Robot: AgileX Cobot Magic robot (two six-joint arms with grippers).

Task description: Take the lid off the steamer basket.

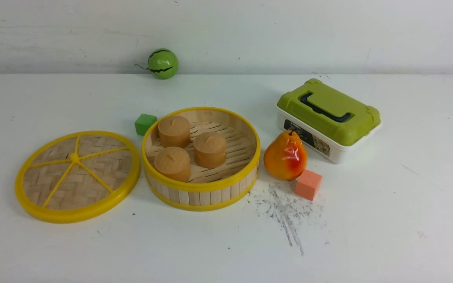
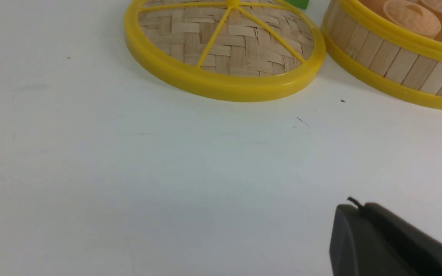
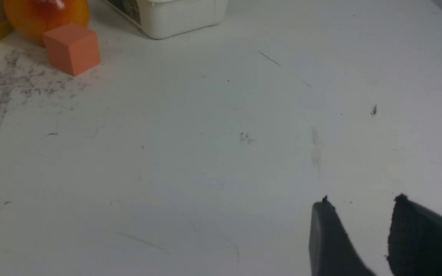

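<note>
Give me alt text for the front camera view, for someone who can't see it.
An open steamer basket holding three tan cakes sits on a white table, its lid lying flat on the table to its left. Nearby are a pear, two small cubes, a green-topped box and a green ball.

A white box (image 1: 338, 151) with an olive-green top and dark handle is seen toward the right of the table (image 1: 368, 220), set at an angle. Just beside the box, on its left, a pear (image 1: 285, 156) is stood upright, orange-yellow with a red blush. A salmon cube (image 1: 308, 184) is placed against the pear's lower right, nearer the camera than the box. Grey scuffs (image 1: 285, 212) are smeared just left of the cube. Well left of the box, a green cube (image 1: 145, 124) is found; farther back, against the wall, a green ball (image 1: 163, 63) is parked.
</note>
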